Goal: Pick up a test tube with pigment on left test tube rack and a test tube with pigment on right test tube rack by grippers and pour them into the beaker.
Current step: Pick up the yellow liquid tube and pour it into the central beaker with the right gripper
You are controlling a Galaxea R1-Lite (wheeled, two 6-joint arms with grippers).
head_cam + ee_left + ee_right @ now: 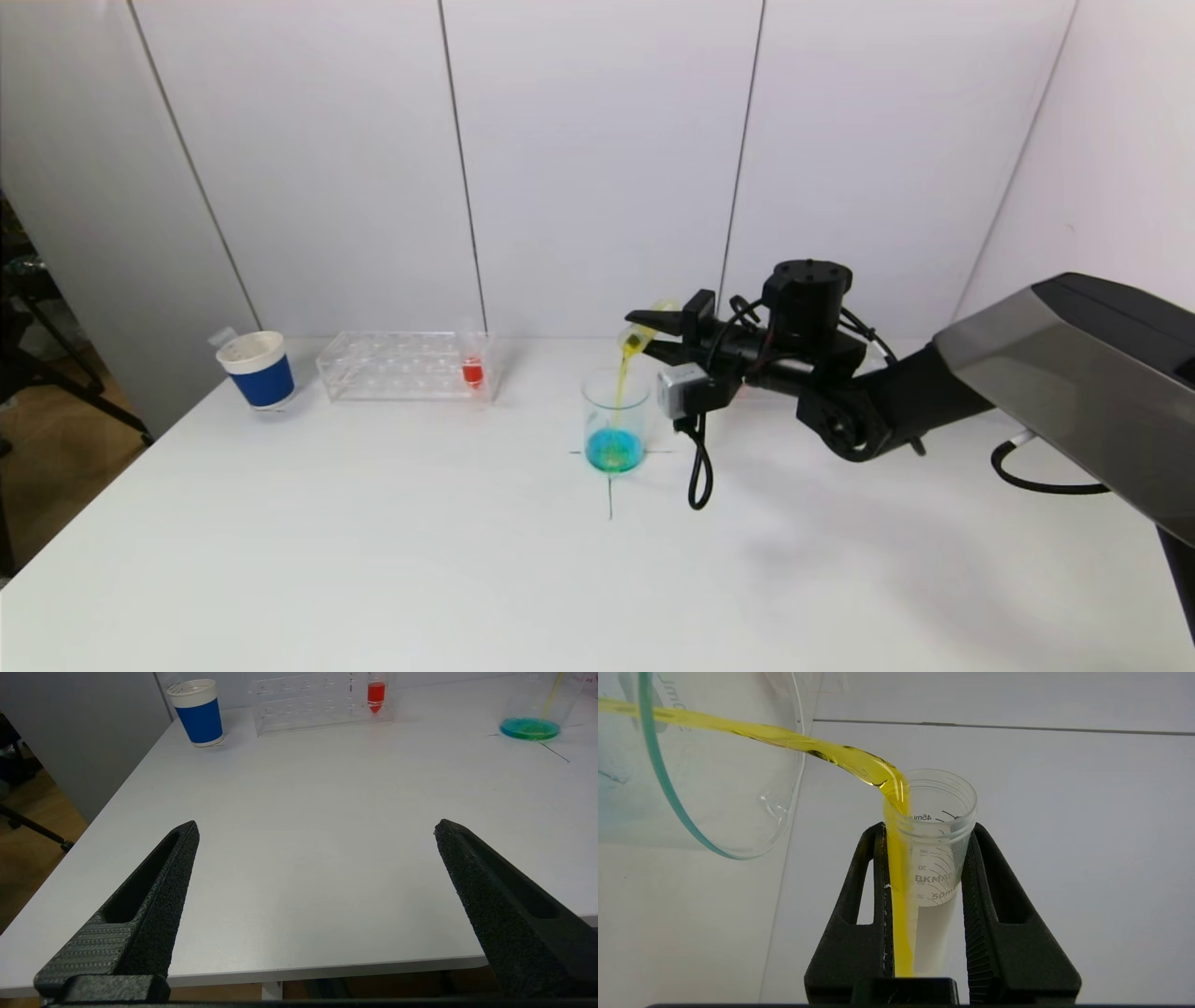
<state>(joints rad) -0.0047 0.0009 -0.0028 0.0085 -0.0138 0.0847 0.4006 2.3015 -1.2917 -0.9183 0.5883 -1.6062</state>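
Observation:
My right gripper [653,338] is shut on a clear test tube [930,858] and holds it tipped over the glass beaker [615,420]. Yellow pigment [784,737] streams from the tube's mouth into the beaker, which holds blue-green liquid [613,452]. The beaker also shows in the left wrist view [532,704] and the right wrist view [710,765]. A clear rack [403,366] at the back left holds a tube with red pigment [473,371]. My left gripper [315,828] is open and empty, high over the table's near edge; it is out of the head view.
A blue and white paper cup [257,370] with an empty tube in it stands left of the rack. The white table [373,541] has black cross marks under the beaker. A black cable [700,467] hangs from my right wrist beside the beaker. No right rack shows.

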